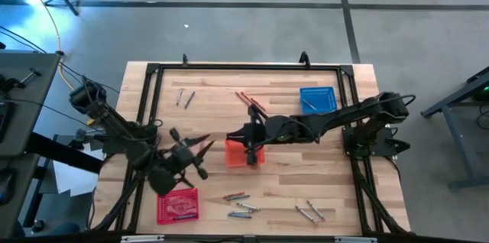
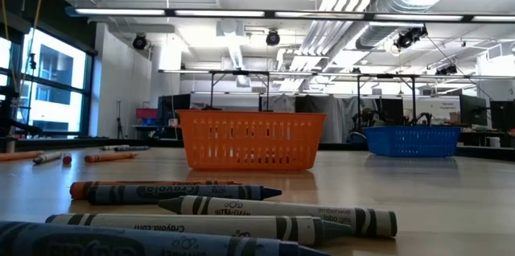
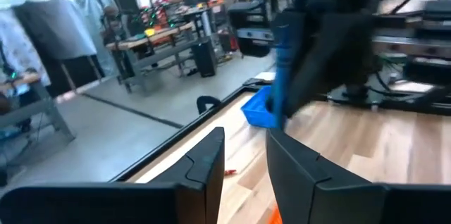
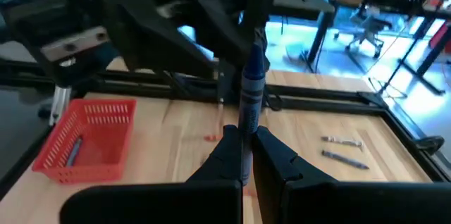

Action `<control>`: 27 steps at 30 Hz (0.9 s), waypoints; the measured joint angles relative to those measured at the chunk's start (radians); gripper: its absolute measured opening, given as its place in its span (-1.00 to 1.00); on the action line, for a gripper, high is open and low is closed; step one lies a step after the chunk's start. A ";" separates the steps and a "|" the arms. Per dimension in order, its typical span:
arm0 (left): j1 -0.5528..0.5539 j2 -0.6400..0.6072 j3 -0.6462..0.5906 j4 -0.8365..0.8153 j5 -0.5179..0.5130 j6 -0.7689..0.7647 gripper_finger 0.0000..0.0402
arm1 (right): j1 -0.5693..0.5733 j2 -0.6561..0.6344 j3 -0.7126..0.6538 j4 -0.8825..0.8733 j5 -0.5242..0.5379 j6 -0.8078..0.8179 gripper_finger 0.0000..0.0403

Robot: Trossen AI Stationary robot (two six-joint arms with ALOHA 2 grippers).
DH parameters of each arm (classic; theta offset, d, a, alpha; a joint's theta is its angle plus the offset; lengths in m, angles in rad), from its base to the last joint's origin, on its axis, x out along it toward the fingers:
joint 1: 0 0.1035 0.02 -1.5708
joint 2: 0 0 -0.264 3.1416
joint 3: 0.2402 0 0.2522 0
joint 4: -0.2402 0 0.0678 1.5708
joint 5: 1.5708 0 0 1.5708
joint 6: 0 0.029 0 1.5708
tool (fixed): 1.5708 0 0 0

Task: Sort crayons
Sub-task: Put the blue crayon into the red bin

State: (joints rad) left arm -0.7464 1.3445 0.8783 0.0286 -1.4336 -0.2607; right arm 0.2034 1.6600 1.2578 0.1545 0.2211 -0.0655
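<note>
The right end effector [image 4: 243, 155] is clamping a blue crayon [image 4: 251, 86] upright above mid-table; the left end effector [image 3: 243, 171], fingers apart, is hovering beside it.

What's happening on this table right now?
The robot is sorting crayons. The right gripper is shut on a blue crayon, held upright above the orange basket at mid-table. The left gripper sits close by, open and empty. Loose crayons lie on the wooden table; a red basket already holds one, and a blue basket stands at the far side.
</note>
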 joint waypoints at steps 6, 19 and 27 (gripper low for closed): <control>0.099 0.000 0.000 0.013 0.151 0.001 -0.40 | -0.019 -0.001 -0.031 0.008 -0.007 -0.006 -1.00; 0.171 0.000 0.000 0.034 0.228 0.054 -0.21 | -0.053 -0.001 -0.031 -0.035 -0.004 -0.003 -1.00; 0.174 0.000 0.000 0.069 0.228 0.056 -0.15 | -0.055 -0.001 -0.031 -0.038 -0.004 0.005 -1.00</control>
State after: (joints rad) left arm -0.5725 1.3445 0.8783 0.0977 -1.2060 -0.2047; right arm 0.1484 1.6588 1.2270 0.1162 0.2169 -0.0601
